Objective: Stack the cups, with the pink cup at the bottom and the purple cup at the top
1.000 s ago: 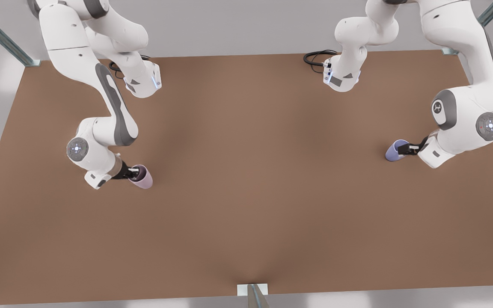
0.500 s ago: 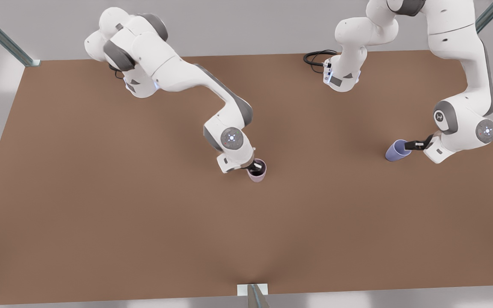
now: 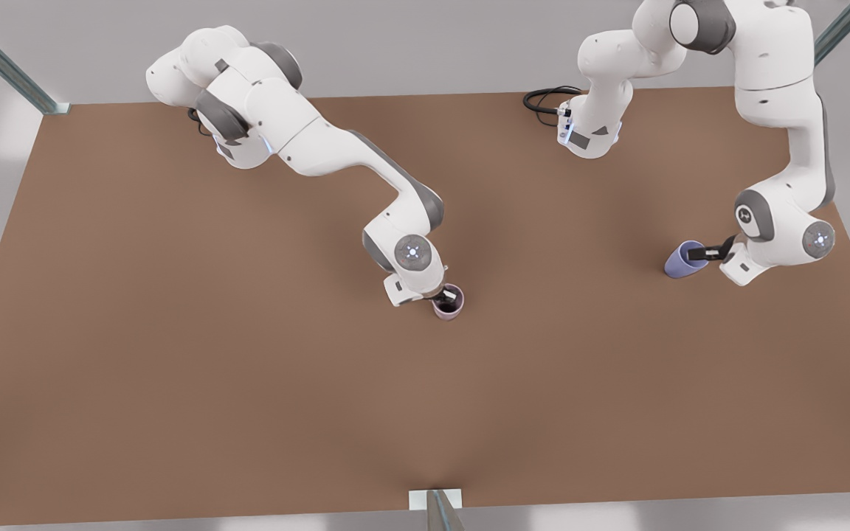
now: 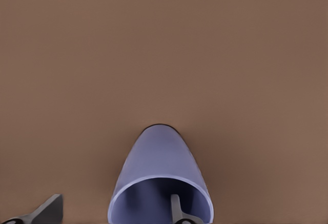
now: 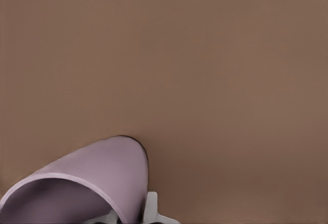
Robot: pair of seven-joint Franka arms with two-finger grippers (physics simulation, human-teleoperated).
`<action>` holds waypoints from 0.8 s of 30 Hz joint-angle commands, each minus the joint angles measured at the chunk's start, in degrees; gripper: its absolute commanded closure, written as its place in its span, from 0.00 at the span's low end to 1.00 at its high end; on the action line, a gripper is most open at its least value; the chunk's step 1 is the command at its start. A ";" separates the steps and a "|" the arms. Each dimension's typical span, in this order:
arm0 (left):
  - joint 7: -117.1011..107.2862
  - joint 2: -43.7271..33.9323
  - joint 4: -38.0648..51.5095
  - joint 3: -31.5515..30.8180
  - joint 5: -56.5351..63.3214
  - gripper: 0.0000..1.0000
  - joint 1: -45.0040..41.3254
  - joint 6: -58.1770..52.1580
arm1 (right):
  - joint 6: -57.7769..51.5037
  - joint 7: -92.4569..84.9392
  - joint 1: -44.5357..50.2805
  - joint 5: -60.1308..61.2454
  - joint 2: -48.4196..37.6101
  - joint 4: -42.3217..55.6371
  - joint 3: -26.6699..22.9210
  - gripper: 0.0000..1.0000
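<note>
My right gripper [image 3: 448, 298] sits near the middle of the table [image 3: 174, 354], clamped on the rim of the pink cup [image 3: 448, 304], one finger inside the mouth and one outside the wall. In my right wrist view the pink cup [image 5: 87, 183] looks to have its base at or just above the brown surface; I cannot tell whether it touches. The step in hand, as I judge it, is setting this cup down upright as the bottom of the stack. To do it well I should lower straight, keep the cup level, loosen only once the base rests flat, then lift clear without dragging the rim.

Farther off, toward the front view's right, my left gripper [image 3: 699, 254] straddles the rim of the purple cup [image 3: 682, 259], one finger [image 4: 177, 208] inside; it is open around the wall. The purple cup [image 4: 160, 178] stands on the table, well apart from the pink one.

I see no brands, labels or writing on either cup.
</note>
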 commanded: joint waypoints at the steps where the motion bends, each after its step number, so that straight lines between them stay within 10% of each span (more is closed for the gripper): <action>1: 0.00 0.22 0.01 -0.01 -1.19 0.30 0.08 0.13 | 0.01 0.00 0.00 0.00 0.00 -0.01 0.00 0.63; 6: 0.00 1.72 0.01 -0.01 -1.89 0.79 0.08 0.22 | -0.96 -0.62 -0.26 0.44 -1.76 -0.01 -0.35 0.55; 13: 0.00 2.07 0.09 -0.10 -2.33 0.79 0.08 0.04 | -1.05 -1.67 -1.93 -0.18 -6.42 -2.02 -0.53 0.51; 17: -0.09 2.07 0.44 -0.45 -2.33 0.79 -0.01 -0.49 | -11.94 -27.12 -13.87 0.53 -23.18 -12.20 -3.95 0.00; 24: -4.31 -3.56 4.22 -4.84 -2.33 0.79 -0.63 -5.76 | -34.36 -62.40 -37.00 -2.98 -40.26 -11.08 -9.40 0.00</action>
